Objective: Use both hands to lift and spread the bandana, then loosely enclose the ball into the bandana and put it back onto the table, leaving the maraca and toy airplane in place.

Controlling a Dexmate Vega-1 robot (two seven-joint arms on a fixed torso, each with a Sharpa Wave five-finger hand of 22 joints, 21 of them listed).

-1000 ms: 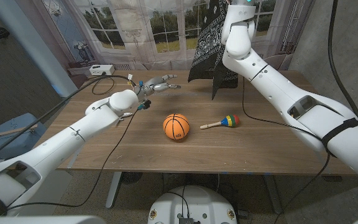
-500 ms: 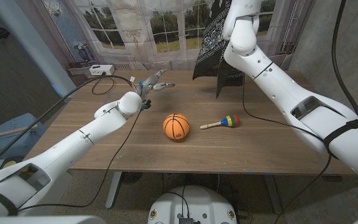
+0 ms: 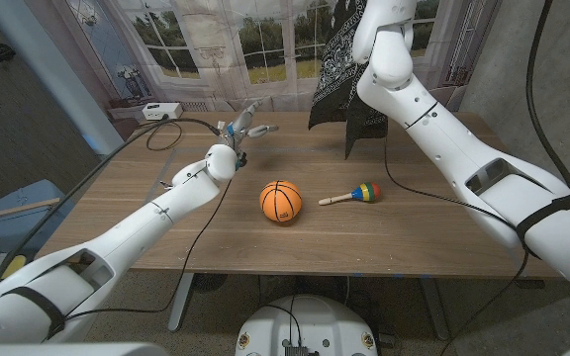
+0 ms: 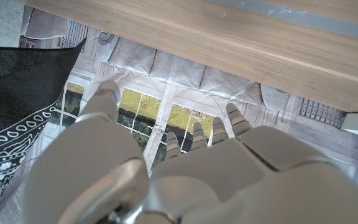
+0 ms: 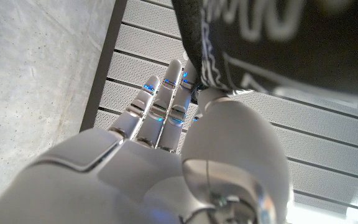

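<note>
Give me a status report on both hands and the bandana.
Right hand pinches bandana, raised above far table edge. Left hand open, reaching toward it. Ball and maraca on table, nothing blocking.

Bare table [image 3: 295,247] runs along the near edge. Mid-table, ball [image 3: 280,201] and maraca [image 3: 350,194] stand near each other; bandana [image 3: 339,74] hangs above the far edge.

wooden table [image 3: 295,242]; ball [image 3: 280,201], maraca [image 3: 352,194] on it
</note>
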